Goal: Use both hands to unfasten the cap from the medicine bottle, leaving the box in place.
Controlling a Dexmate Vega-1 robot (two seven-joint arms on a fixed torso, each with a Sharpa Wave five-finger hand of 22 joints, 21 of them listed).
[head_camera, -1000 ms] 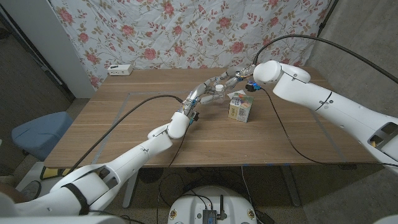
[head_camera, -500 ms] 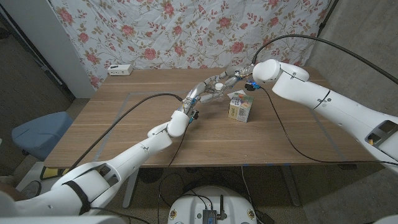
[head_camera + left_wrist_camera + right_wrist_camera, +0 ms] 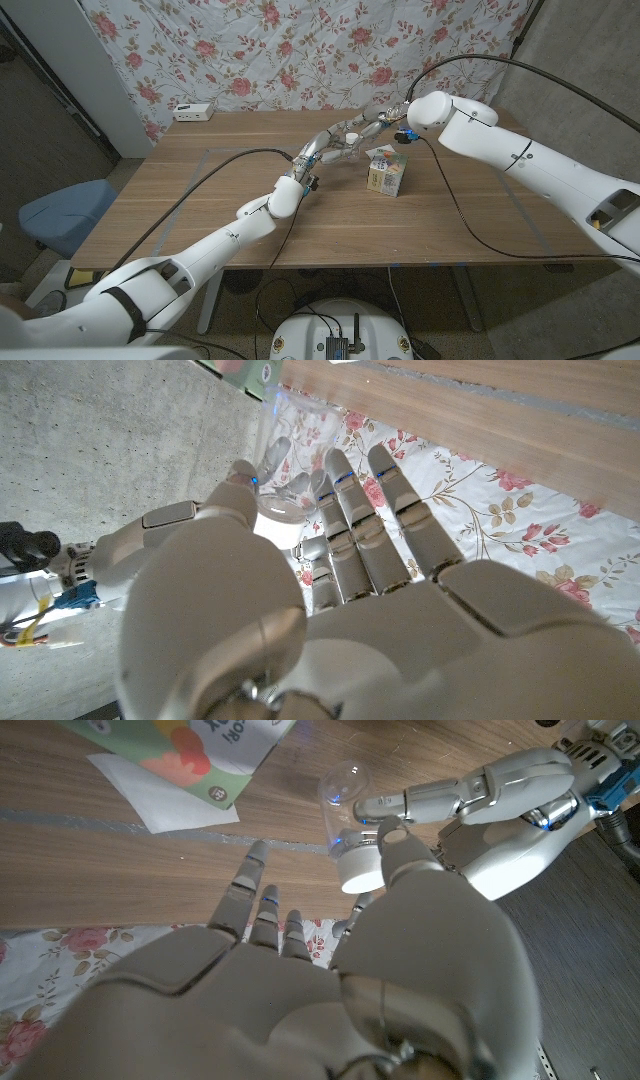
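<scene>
Even, soft room light is falling across the brown wooden table (image 3: pixel 200 200), casting only faint shadows. Both wrist views are blurring close up, and the glossy white left hand (image 3: pixel 330 610) is catching glare.

Box (image 3: pixel 190 755) print cut off and blurred, only stray letters, no readable word

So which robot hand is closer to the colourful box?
The right hand; it sits just behind the colourful cardboard box, while the left hand is further aside.
</scene>
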